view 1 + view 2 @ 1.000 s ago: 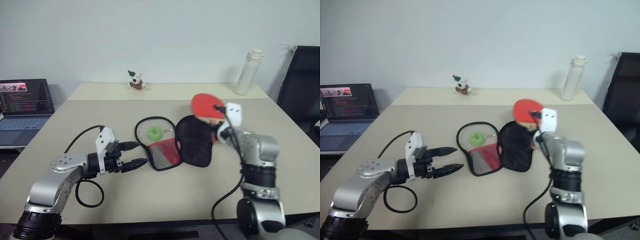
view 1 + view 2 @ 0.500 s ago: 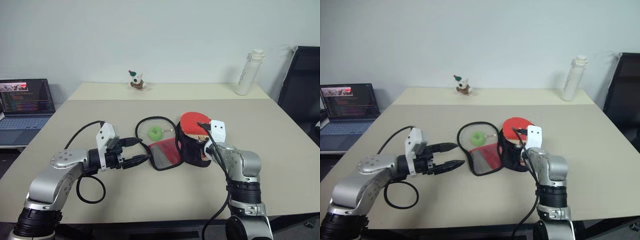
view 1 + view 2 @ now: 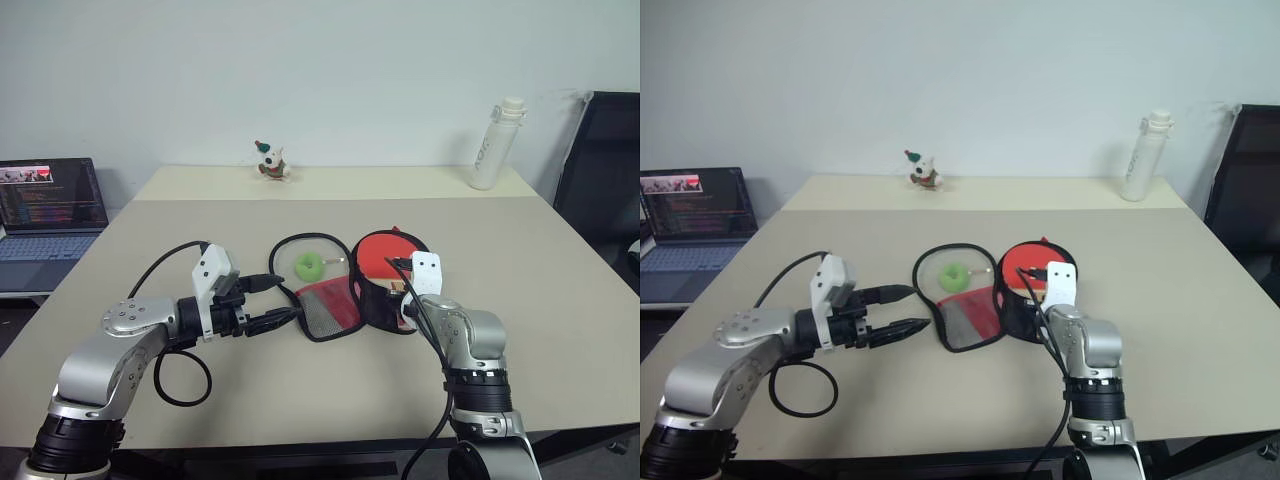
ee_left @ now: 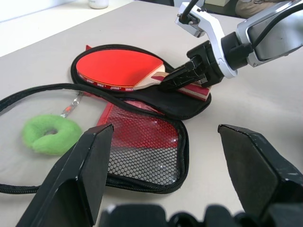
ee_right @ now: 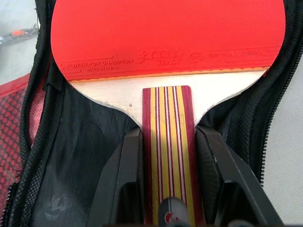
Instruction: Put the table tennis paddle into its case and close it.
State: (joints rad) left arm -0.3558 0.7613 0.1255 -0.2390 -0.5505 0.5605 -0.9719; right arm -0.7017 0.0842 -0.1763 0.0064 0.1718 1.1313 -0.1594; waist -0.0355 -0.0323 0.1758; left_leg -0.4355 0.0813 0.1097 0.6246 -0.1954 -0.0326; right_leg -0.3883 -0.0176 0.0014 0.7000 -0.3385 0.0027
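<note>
The case [image 3: 345, 290] lies unzipped and spread flat on the counter [image 3: 200, 230], between the two arms. Its red half with the black mesh pocket [image 4: 142, 146] faces the left end effector [image 3: 275, 302]; its black-lined half lies toward the right end effector [image 4: 173, 79].

The table tennis paddle [image 3: 385, 255] rests red face up on the black-lined half of the case. The right end effector grips its handle [image 5: 169, 142], one finger pressed to each side.

The left end effector hovers just beside the mesh half of the case, jaws wide apart and holding nothing.

View-specific detail:
- Right wrist view: the striped wooden handle sits between the two black fingers [image 5: 125, 175], and printed lettering runs along the lower edge of the red rubber. The black zipper rim [image 5: 40, 94] flanks the blade on both sides.
- Left wrist view: the loose zipper rim loops outward around a green ring [image 4: 51, 135] on the counter.
- Head views: a white bottle [image 3: 496, 143] and a small figurine [image 3: 270, 162] stand at the far edge of the counter, and a laptop [image 3: 45, 215] sits open off the counter's left side.
</note>
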